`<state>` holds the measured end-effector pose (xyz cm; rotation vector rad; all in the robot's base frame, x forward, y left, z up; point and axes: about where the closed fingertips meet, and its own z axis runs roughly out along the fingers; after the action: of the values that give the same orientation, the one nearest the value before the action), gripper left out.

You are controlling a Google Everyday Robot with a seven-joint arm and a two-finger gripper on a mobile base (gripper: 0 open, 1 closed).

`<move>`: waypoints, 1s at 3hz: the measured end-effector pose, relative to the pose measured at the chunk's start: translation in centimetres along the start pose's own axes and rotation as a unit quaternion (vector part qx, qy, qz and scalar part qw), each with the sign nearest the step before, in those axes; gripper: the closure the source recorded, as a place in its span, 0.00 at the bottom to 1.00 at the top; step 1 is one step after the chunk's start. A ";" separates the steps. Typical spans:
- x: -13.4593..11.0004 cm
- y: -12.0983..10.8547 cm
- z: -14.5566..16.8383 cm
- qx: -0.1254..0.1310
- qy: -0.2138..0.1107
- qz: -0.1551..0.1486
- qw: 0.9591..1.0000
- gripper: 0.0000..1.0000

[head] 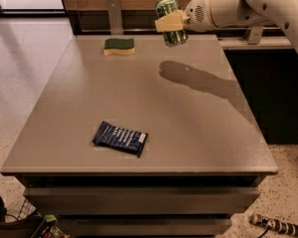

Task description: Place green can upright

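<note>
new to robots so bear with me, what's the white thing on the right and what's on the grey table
The white thing is a robot's arm, reaching in from the right. One camera took this picture, looking down across the grey table; its mounting isn't known. The arm ends in a two-finger gripper, shut on a dark green metal drink can, held nearly upright in the air above the table's far side. On the table lie a flat green-and-yellow rectangular sponge near the far edge and a dark blue flat packet near the front. The job is to set the can down upright.
</note>
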<state>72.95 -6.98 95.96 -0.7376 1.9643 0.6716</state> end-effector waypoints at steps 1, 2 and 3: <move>-0.1 1.1 0.4 -0.092 -0.067 -0.050 0.992 1.00; 2.0 1.6 0.4 -0.124 -0.102 -0.134 0.978 1.00; 4.1 1.7 0.7 -0.126 -0.117 -0.176 0.969 1.00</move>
<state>70.43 -6.28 92.27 -1.0799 1.4994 0.7576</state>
